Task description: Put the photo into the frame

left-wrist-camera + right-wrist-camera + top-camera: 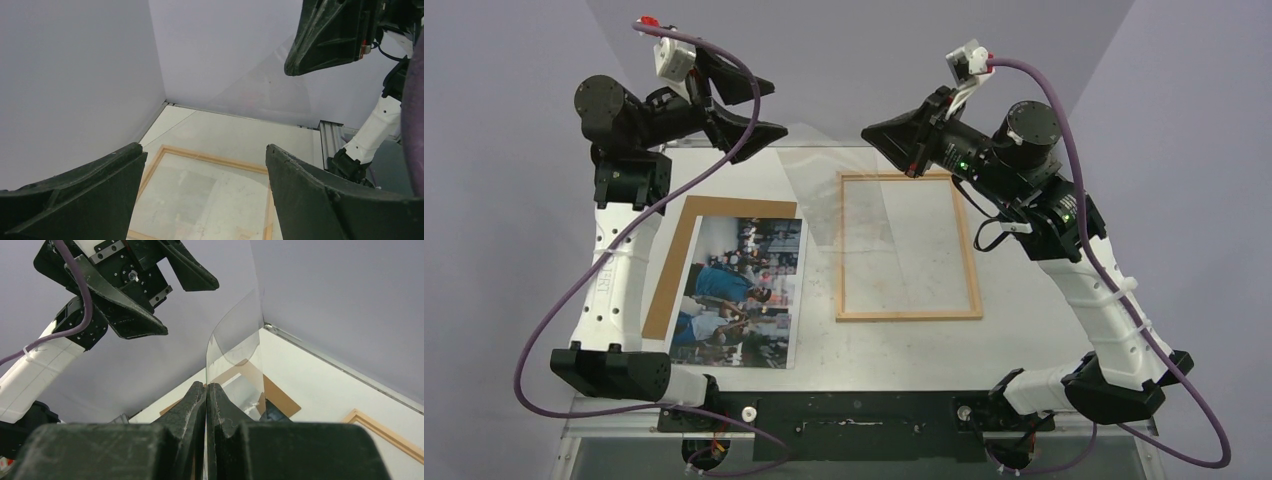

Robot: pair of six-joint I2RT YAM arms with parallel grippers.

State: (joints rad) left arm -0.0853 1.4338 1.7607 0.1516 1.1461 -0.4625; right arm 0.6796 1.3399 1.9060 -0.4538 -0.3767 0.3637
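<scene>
Two pieces lie nearest: the photo [742, 290] face up on a brown backing board [674, 270], the frame [908, 315] beside it. Farther back the right gripper [205, 390] pinches a clear sheet [235, 355] aloft; the left gripper [776, 108] gapes empty. Next, I'd guess, the sheet settles into the frame.

Blue-and-white photo [742, 290], pale-orange wood frame [909, 315], plain brown backing board [672, 270], colourless clear sheet [235, 355].

Photo [742, 290] is covering most of the board [674, 270]. Frame [215, 159] is running off the left wrist view's bottom.
</scene>
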